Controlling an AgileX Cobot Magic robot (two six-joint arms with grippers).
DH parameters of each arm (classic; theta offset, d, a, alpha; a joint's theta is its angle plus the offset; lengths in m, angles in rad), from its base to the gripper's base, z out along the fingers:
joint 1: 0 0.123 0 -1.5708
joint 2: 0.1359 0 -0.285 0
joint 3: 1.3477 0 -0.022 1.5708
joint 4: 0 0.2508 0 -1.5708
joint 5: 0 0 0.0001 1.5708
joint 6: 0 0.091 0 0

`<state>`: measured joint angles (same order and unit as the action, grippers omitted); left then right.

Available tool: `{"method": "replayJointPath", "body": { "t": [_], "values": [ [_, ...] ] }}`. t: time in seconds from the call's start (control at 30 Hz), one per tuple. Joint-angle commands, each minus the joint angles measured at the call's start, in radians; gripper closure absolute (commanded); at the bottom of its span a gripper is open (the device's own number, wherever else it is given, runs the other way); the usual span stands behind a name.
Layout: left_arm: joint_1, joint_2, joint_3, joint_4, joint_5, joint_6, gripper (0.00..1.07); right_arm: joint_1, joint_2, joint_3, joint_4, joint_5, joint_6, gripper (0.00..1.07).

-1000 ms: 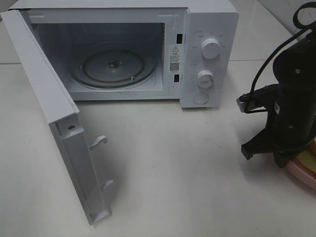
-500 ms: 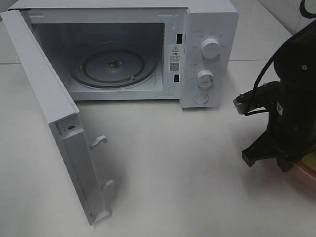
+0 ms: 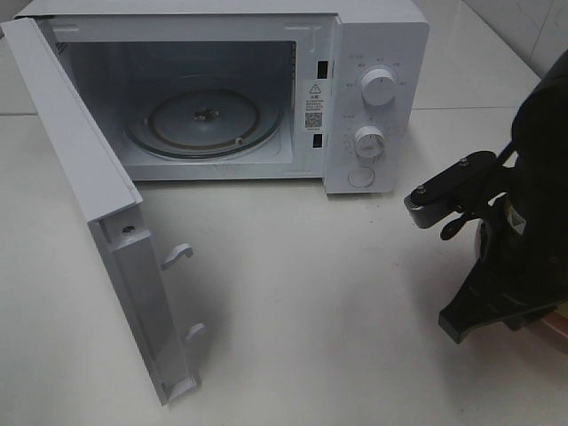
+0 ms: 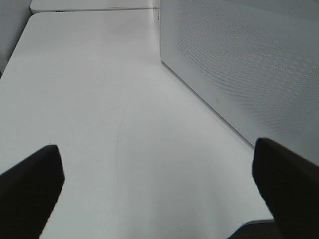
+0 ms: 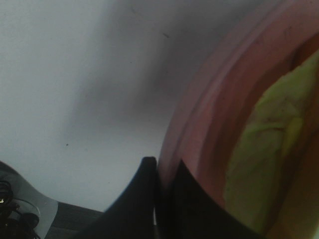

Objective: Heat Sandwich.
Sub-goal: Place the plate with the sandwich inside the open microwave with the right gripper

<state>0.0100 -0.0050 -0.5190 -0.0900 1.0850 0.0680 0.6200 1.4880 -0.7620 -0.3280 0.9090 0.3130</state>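
Sandwich (image 5: pixel 264 164): seen in the right wrist view as pale yellow-green filling lying on the pink plate (image 5: pixel 199 124), inside its rim; in the high view it is hidden behind the right arm at the right edge of the tabletop (image 3: pixel 311 293).
Pink plate: only a sliver is shown in the high view, low at the right edge, well apart from the microwave (image 3: pixel 373 53).
Right end effector (image 5: pixel 158 167): clenched on the plate's rim, which is seen running down between the two dark fingers.
Left end effector (image 4: pixel 159 189): released, fingers spread wide and nothing held; positioned over bare tabletop beside a white dotted panel. Whether that panel is door or side wall cannot be told.
Microwave door (image 3: pixel 89 177): swung fully open to the left.
Turntable (image 3: pixel 202 120): glass disc seen inside the cavity, nothing resting on it.
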Motion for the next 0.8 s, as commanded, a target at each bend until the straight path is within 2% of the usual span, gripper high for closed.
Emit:
{"method": "replayJointPath", "body": {
  "t": [0.03,0.47,0.8],
  "values": [
    [-0.006,-0.023,0.001,-0.002,-0.014,-0.002,0.09,0.052,-0.036,0.013,-0.024,0.028,-0.021,1.07],
    [-0.006,-0.023,0.001,-0.002,-0.014,-0.002,0.09,0.266,-0.101,0.015,-0.078,0.114,-0.063,1.07],
    [-0.006,-0.023,0.001,-0.002,-0.014,-0.002,0.09,0.352,-0.104,0.015,-0.110,0.111,-0.151,1.07]
  ]
}}
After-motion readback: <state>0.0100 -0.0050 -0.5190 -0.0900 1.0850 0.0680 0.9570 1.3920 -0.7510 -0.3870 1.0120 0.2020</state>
